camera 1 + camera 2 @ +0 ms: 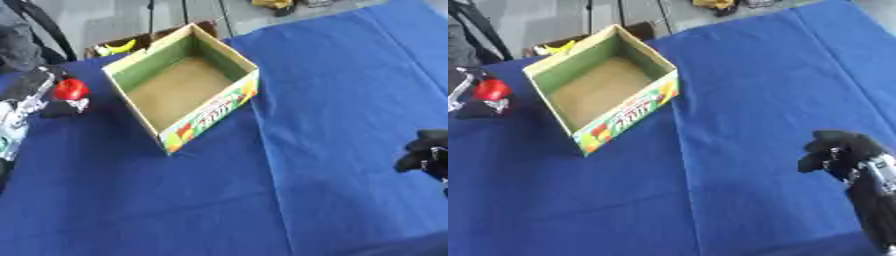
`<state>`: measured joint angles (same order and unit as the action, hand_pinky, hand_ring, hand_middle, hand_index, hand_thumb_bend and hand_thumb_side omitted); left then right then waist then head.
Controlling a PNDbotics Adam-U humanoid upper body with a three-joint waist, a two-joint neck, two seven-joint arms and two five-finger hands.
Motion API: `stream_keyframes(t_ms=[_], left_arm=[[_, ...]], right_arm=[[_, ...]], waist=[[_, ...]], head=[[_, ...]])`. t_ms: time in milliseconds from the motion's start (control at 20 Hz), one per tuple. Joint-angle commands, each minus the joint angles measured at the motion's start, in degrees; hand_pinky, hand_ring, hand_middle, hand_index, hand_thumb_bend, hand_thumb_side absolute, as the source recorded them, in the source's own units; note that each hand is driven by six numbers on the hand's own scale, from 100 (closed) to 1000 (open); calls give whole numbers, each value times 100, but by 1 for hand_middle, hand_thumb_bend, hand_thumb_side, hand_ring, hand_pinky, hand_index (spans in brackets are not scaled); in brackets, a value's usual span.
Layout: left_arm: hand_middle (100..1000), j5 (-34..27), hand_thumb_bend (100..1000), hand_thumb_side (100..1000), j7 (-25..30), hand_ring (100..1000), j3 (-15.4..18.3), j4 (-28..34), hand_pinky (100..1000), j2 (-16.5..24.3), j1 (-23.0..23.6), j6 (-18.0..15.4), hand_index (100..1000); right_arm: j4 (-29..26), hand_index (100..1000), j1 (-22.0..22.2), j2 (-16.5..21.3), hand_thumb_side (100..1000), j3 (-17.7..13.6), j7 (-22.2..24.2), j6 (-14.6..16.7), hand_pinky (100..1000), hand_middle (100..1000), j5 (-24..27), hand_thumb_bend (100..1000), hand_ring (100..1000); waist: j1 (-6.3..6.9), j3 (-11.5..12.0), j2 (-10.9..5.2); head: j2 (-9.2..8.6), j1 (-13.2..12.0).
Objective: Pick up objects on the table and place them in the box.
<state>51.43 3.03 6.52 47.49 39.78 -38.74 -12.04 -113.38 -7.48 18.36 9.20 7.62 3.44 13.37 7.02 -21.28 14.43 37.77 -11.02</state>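
An open cardboard box (pixel 230 51) with a printed front stands on the blue tablecloth, and nothing shows inside it. Left of the box my left hand (pixel 52 102) is curled round a small red round object (pixel 71 89), which is held above the cloth beside the box's left wall. At the right edge my right hand (pixel 842 152) rests low over the cloth with its fingers curled and nothing in them.
The blue cloth (pixel 332 75) covers the table. Beyond the table's far edge stands another box holding a yellow banana-shaped thing (pixel 118 48). Dark cables and legs show on the grey floor behind.
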Motion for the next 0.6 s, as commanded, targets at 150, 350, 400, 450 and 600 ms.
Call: stream_keyframes(t_ms=[150,350,400,450,600], left_arm=[[677,132,245,295,424,627,4,87,522,174,-28,-4,803],[655,188,100,185,602,590,20,121,445,165,-20,57,793],[654,194,100,190,617,577,22,127,436,162,-16,74,791],[653,196,100,194,621,566,25,132,428,159,-12,91,790],[643,175,100,224,582,550,35,145,395,154,-2,143,780]], right_arm=[[-121,760,-9,30,868,-33,30,3,596,606,-12,100,586],[-121,760,-6,29,868,-35,36,-2,597,607,-12,100,586],[-121,761,-4,29,868,-36,36,-5,597,607,-11,100,586],[-121,761,-3,28,869,-37,37,-8,597,607,-11,100,586],[-121,761,0,26,869,-39,39,-13,598,607,-11,100,586]], waist=[[-46,21,-110],[-49,29,-118],[-49,30,-121],[-49,32,-123],[-51,39,-128]], head=[[31,6],[36,12],[38,16],[40,19],[43,30]])
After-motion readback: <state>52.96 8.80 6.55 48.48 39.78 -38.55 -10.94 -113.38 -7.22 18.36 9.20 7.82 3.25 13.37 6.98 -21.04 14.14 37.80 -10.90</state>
